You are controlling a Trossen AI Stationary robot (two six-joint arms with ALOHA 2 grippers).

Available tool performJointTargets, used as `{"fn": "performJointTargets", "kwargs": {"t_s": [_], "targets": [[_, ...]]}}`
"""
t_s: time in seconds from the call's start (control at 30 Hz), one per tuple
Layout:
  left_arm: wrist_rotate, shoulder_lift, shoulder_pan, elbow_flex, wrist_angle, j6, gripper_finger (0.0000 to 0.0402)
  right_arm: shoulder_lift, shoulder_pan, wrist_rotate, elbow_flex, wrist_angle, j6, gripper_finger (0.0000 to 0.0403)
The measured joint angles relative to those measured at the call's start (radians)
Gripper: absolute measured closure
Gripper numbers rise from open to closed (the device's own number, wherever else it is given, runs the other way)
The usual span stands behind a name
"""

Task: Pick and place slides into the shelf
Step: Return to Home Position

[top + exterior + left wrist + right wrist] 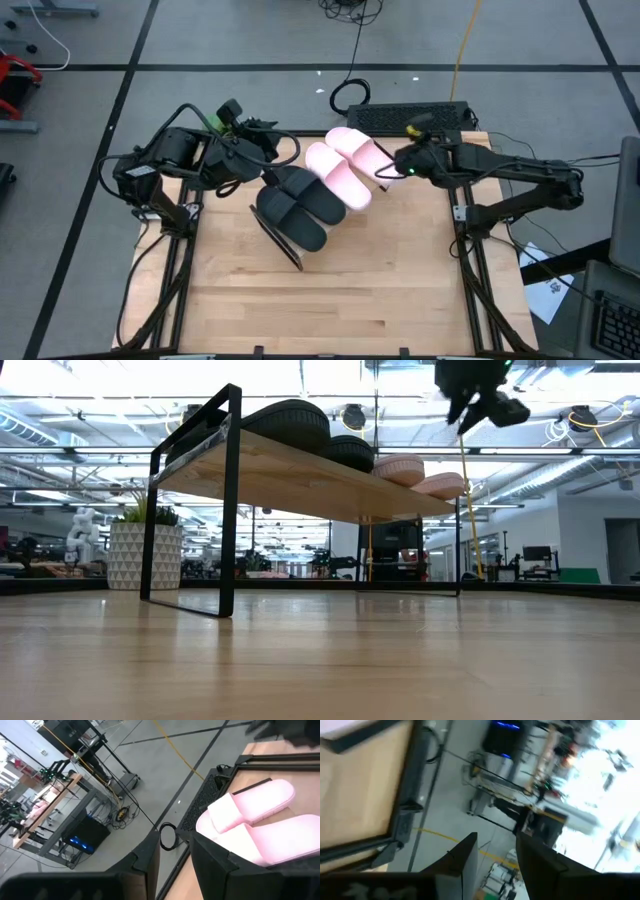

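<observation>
The shelf stands on the table's far half, and all the slides lie on its top board. The two black slides rest sole-down toward the left, the two pink slides toward the right. My left gripper hovers open beside the black pair's far-left end. Its wrist view shows nothing between its fingers, with the pink slides ahead. My right gripper hangs open just right of the pink pair, above the shelf, also with nothing between its fingers.
A dark perforated panel and a coiled cable lie past the table's far edge. The near half of the wooden tabletop is bare. A white planter stands on the table's far-left corner.
</observation>
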Motion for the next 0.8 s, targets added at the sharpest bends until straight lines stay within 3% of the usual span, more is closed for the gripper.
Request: {"fn": "performJointTargets", "kwargs": {"t_s": [0.2, 0.37, 0.47, 0.7, 0.8], "targets": [[0.041, 0.0, -0.001, 0.0, -0.062, -0.043, 0.0289, -0.095, 0.07, 0.025, 0.0, -0.032, 0.392, 0.0293], [0.063, -0.011, -0.023, -0.001, -0.177, -0.166, 0.0289, -0.185, 0.108, 0.022, 0.0, -0.034, 0.668, 0.0364], [0.067, -0.045, -0.05, -0.001, -0.182, -0.224, 0.0289, -0.241, 0.117, -0.008, 0.0, -0.037, 0.741, 0.0395], [0.068, -0.174, -0.146, 0.0, -0.183, -0.335, 0.0289, -0.375, 0.117, -0.045, 0.0, -0.034, 0.81, 0.0401], [0.057, -0.238, -0.195, -0.026, -0.183, -0.342, 0.0289, -0.457, 0.117, -0.123, 0.0, -0.034, 0.81, 0.0402]]}}
